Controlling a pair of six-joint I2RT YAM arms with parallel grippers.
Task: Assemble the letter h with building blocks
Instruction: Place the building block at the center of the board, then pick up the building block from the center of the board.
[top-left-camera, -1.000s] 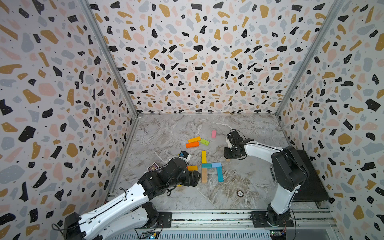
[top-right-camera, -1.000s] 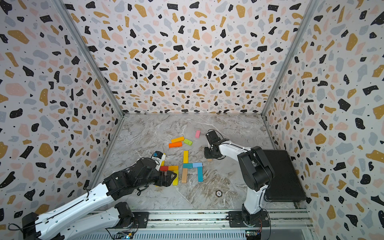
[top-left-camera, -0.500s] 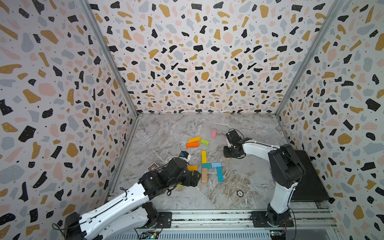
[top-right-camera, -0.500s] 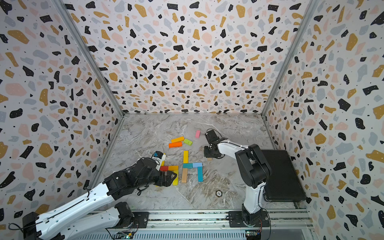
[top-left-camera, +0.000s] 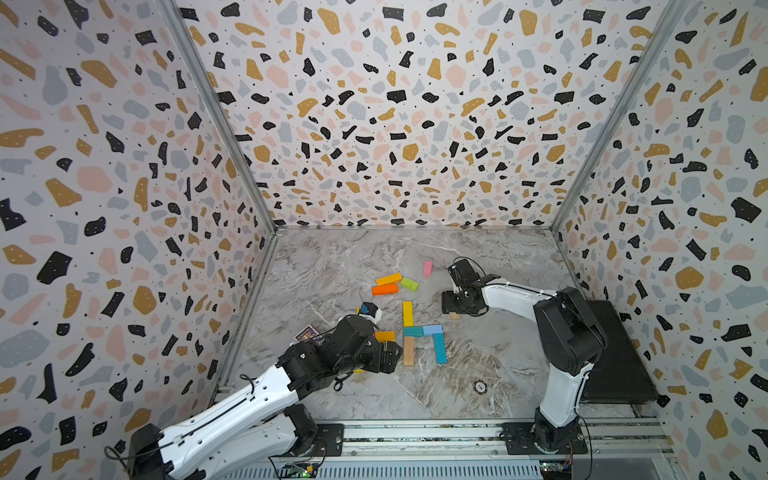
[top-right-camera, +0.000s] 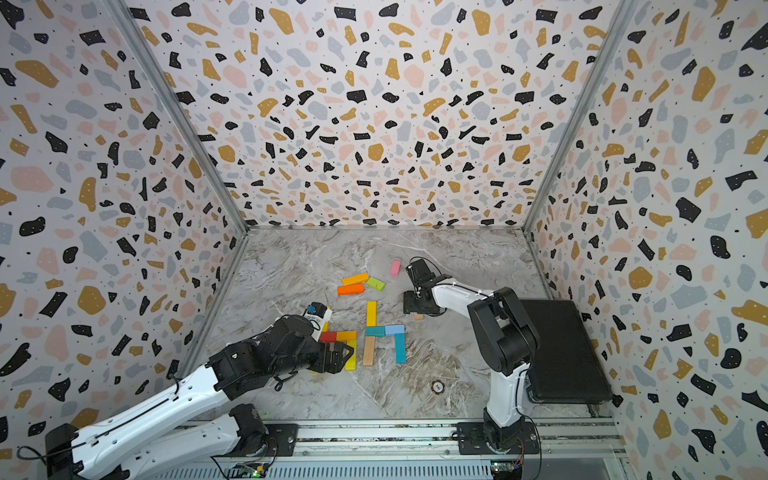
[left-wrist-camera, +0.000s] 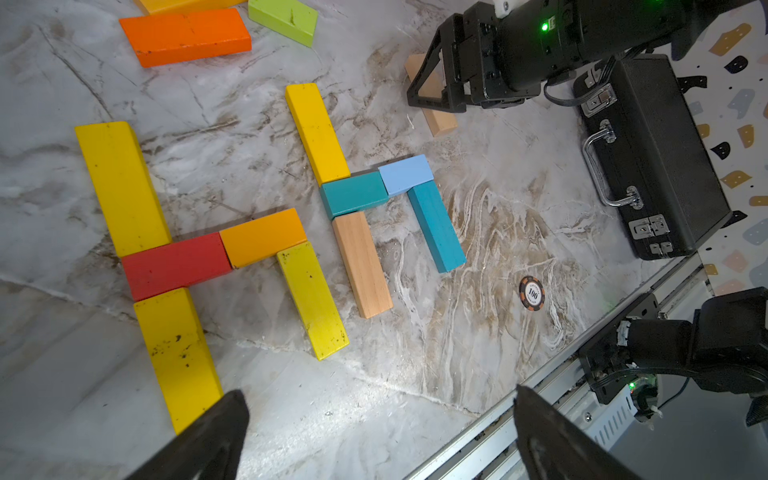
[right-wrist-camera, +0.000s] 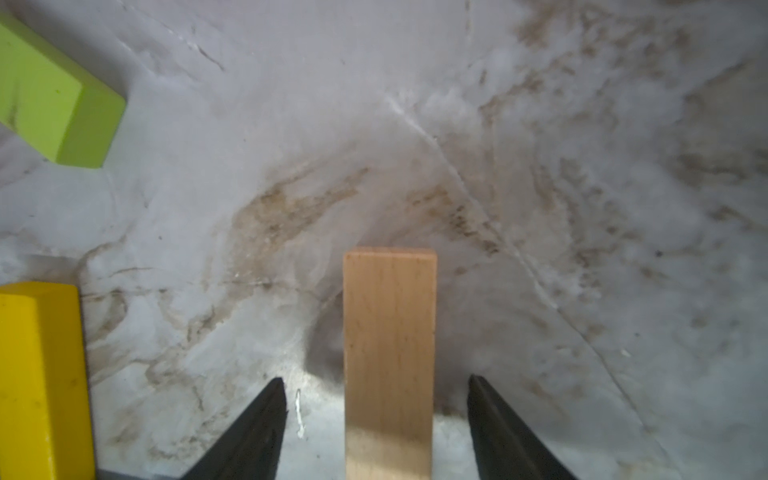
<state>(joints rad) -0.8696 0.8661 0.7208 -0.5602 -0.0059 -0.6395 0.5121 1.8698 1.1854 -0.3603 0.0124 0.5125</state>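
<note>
Your right fingers (right-wrist-camera: 249, 432) stand apart on either side of the short plain wood block (right-wrist-camera: 388, 353), with bare table (top-left-camera: 332, 266) showing in both gaps, so they grip nothing. Your left fingers (left-wrist-camera: 208, 436) are spread wide and empty. The block lies flat on the table, near the top of the yellow bar (right-wrist-camera: 41, 374) that forms the stem of the teal-and-yellow h (left-wrist-camera: 355, 193). Judge the block light, rigid and hard to damage, with smooth faces that could slip. Take it squarely across its narrow width at mid-length. Around it, largest first: the black case (left-wrist-camera: 648, 153) lies well off to the side, out of any likely path. The h looks complete, but its bars only lie loose against each other and would shift at a nudge, so it is your main hazard. The orange bar (left-wrist-camera: 187, 35) and green block (right-wrist-camera: 54, 91) lie apart from it. The poker chip (left-wrist-camera: 532, 293) sits well clear.
</note>
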